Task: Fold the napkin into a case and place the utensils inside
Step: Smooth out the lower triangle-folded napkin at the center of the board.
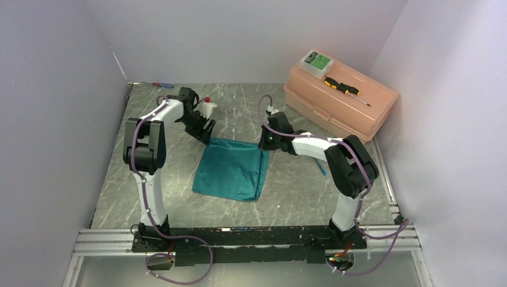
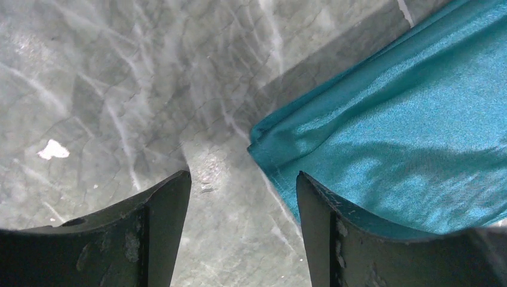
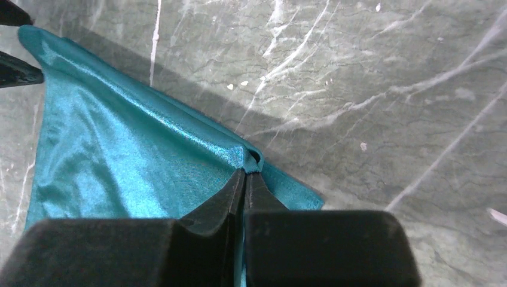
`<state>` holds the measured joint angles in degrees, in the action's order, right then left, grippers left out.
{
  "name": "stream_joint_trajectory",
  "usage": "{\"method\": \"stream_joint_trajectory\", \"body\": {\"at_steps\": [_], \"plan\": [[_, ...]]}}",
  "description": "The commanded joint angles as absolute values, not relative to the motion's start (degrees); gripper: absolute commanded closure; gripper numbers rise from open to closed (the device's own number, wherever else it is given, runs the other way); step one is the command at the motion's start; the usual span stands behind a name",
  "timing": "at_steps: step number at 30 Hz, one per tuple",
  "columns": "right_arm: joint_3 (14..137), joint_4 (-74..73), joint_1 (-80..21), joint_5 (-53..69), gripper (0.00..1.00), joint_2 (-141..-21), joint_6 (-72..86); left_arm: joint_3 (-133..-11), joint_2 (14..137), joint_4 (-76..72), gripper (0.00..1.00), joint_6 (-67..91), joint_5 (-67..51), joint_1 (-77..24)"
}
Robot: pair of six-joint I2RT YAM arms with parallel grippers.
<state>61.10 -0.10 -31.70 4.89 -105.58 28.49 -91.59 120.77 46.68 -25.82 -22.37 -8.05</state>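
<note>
Top view: napkin (image 1: 232, 169), flat on tabletop (image 1: 299, 197), near-left of pink box (image 1: 341, 95).
Left wrist: my left jaws wide open, empty; the napkin corner away from the box just ahead.
Right wrist: my right jaws pinched on the box-side corner.
Judged light, limp, slippery; grip hemmed corners.

napkin (image 1: 232, 170) ctr table (image 1: 299, 194), toolbox (image 1: 341, 103) rear R
</note>
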Motion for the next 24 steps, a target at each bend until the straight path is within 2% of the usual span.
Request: {"method": "stream_joint_trajectory", "body": {"at_steps": [1,14,24], "plan": [[59.51,1.06,-31.51,2.65,1.0,-100.62,27.56,-90.67,118.57,45.08,0.29,-26.55,-22.05,-9.97],[53.41,0.26,-31.52,-1.33,1.0,-98.27,26.95,-92.44,117.6,46.99,0.27,-26.69,-21.41,-10.38],[54.73,0.26,-31.46,-2.9,1.0,-99.03,25.89,-93.11,118.24,47.28,0.26,-26.35,-21.33,-10.64]]}}
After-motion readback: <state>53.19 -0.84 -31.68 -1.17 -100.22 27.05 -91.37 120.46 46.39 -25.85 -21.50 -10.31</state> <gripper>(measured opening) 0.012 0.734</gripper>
